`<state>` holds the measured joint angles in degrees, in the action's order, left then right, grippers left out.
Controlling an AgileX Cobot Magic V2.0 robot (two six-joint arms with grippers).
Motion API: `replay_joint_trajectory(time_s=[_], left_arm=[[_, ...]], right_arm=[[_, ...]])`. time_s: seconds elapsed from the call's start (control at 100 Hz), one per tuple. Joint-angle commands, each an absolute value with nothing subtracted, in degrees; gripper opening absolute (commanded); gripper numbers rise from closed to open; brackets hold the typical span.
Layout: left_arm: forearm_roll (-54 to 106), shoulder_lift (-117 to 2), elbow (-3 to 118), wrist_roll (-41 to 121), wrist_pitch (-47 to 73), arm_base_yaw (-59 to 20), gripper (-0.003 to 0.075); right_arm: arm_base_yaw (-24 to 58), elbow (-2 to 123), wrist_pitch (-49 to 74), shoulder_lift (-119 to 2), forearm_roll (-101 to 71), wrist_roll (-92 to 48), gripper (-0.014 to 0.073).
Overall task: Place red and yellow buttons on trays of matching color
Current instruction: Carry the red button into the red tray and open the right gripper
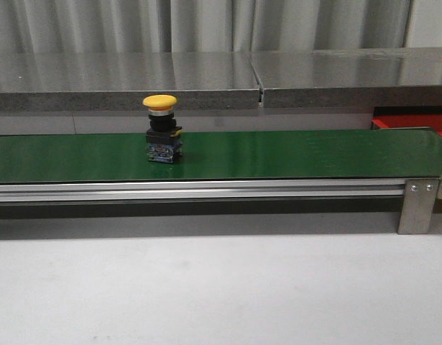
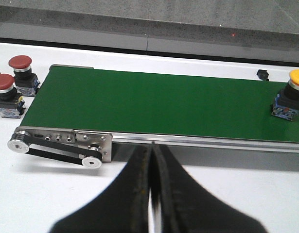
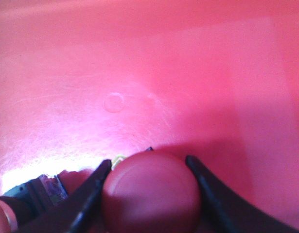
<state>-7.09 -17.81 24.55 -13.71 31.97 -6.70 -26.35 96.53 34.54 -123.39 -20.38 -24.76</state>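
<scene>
Right jaws (image 3: 148,194) clenched on a red button (image 3: 151,191) low over the red tray (image 3: 188,73); another button (image 3: 3,218) sits just beside, so a careless release could knock or tip it. Left jaws (image 2: 151,184) closed, empty, near the green belt (image 2: 164,104), which carries the yellow button (image 1: 162,129); two red buttons (image 2: 8,94) wait on the desk (image 2: 42,194).

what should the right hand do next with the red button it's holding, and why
Probably open and let go. The right hand is closed around the red button, and the red tray fills the view right beneath it, so the button looks to be over its matching colour. How close it sits to the tray floor is hard to tell.
</scene>
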Motion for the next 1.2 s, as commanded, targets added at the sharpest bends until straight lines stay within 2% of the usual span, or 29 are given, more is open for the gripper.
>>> replay_joint_trajectory(time_s=[0.0,0.08,0.16,0.55,0.8,1.19], left_arm=[[-6.9,-18.3,26.0,-13.6,27.9,-7.1,-0.0019],[-6.9,-18.3,26.0,-13.6,27.9,-7.1,-0.0019],[-6.9,-18.3,26.0,-13.6,27.9,-7.1,-0.0019],[-6.9,-18.3,26.0,-13.6,27.9,-7.1,-0.0019],[-6.9,-18.3,26.0,-13.6,27.9,-7.1,-0.0019],[-6.9,-18.3,26.0,-13.6,27.9,-7.1,-0.0019]], right_arm=[[-26.4,98.3,32.7,-120.0,-21.5,-24.9,0.0492],[-26.4,98.3,32.7,-120.0,-21.5,-24.9,0.0603],[-26.4,98.3,32.5,-119.9,-21.5,-24.9,0.065],[-26.4,98.4,31.5,-111.4,-21.4,-25.6,0.0647],[-25.6,97.9,39.7,-102.1,-21.4,-26.7,0.0647],[-15.4,81.6,40.5,-88.1,-21.5,-31.7,0.0647]])
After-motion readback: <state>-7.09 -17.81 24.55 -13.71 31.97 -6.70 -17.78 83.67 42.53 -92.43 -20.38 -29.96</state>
